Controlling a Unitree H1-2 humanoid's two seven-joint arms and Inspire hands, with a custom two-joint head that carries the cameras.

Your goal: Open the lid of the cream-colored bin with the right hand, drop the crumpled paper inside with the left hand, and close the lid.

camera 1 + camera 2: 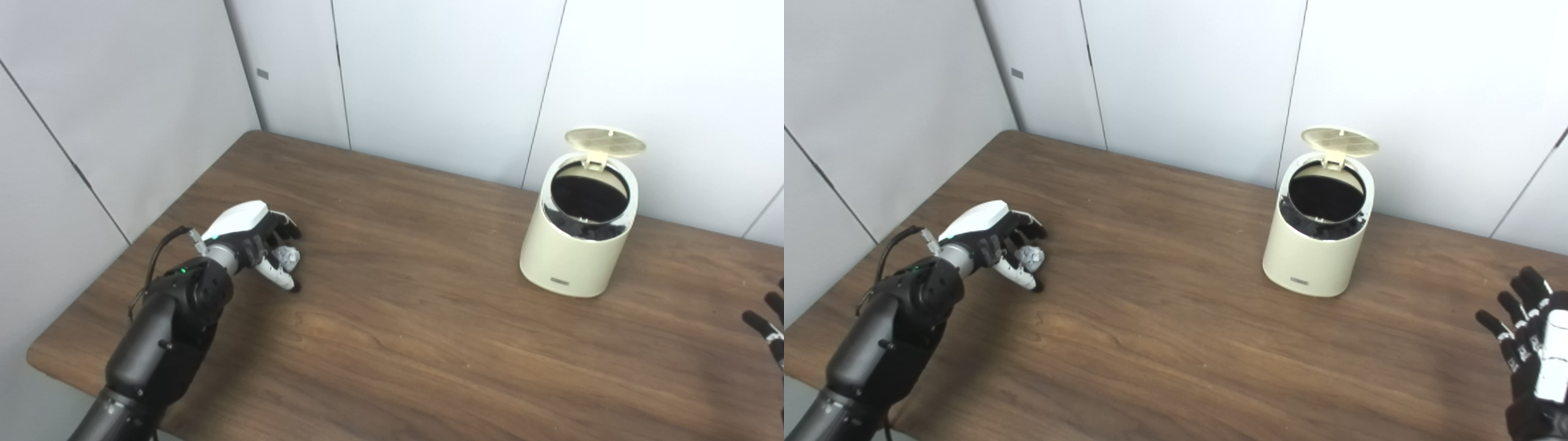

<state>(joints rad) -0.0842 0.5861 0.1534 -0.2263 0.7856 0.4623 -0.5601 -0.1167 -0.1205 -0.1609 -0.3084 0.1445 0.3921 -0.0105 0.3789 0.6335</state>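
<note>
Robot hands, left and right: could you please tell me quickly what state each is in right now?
Left robot hand: open around the crumpled paper on the table.
Right robot hand: open, fingers spread, holding nothing.

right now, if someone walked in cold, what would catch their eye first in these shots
Probably the cream-colored bin at the table's far right, its lid flipped up over a dark opening. Next, the left hand at the table's left, open around the crumpled paper. The right hand waits with fingers spread at the near right edge.
</note>
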